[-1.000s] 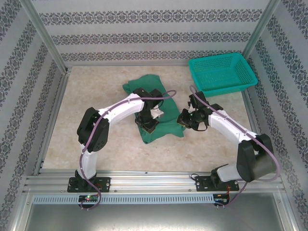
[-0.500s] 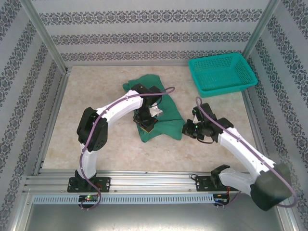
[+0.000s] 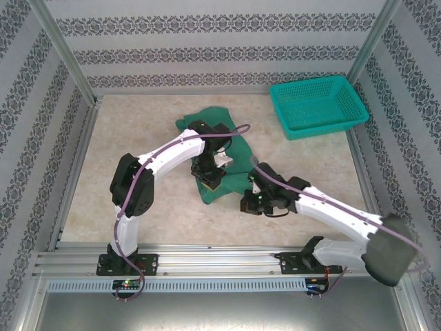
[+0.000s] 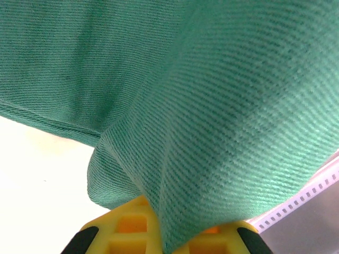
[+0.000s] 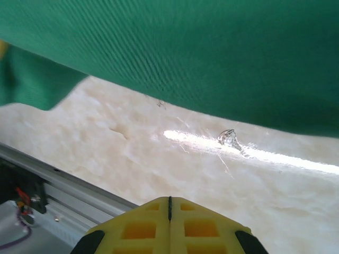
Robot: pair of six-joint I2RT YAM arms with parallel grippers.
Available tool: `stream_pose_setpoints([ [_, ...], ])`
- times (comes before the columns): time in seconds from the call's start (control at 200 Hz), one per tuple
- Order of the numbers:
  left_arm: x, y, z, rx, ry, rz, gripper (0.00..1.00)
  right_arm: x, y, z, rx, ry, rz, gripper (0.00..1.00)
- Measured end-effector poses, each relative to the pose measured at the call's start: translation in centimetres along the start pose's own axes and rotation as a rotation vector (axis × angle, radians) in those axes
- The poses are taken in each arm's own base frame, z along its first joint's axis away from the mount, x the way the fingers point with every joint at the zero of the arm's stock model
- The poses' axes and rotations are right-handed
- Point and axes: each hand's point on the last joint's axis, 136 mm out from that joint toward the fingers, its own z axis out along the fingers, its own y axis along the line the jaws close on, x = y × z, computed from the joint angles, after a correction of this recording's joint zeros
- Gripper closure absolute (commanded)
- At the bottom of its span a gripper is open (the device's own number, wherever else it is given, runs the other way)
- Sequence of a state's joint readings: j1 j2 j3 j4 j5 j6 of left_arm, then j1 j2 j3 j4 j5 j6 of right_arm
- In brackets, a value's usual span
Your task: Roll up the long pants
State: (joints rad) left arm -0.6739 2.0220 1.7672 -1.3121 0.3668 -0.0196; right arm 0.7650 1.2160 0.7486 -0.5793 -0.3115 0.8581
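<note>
Fabric of the long pants lies bunched left of the teal basket and nearer the arms, well apart from it. The left gripper pinches a fold; the right gripper, also nearer than the basket, is clenched on nothing.

Bright, even light; your top view is sharp.
Glare streaks the table (right wrist view); close up, the long pants look soft at the edges, perhaps unfocused.

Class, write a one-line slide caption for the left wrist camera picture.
Left gripper shut on a fold of the long pants, pale table showing beside the green cloth.
</note>
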Motion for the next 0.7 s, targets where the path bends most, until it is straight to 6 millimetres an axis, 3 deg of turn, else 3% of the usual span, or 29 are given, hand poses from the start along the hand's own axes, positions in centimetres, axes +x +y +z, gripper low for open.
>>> stream_pose_setpoints([
  [0.17,0.0,-0.2,-0.5,0.001,-0.015,-0.006,0.97,0.0,0.4,2.1,0.045,0.055,-0.015,1.00],
  [0.33,0.2,-0.6,-1.3,0.011,-0.040,0.003,0.97,-1.7,-0.2,1.7,0.117,0.018,-0.031,1.00],
  [0.585,1.0,-2.1,-0.1,0.049,-0.011,0.037,0.96,-6.7,-5.7,-0.4,0.294,-0.090,0.050,1.00],
  [0.699,1.2,-2.6,0.4,0.056,-0.002,0.055,0.96,-8.5,-7.2,-1.3,0.353,-0.116,0.062,1.00],
])
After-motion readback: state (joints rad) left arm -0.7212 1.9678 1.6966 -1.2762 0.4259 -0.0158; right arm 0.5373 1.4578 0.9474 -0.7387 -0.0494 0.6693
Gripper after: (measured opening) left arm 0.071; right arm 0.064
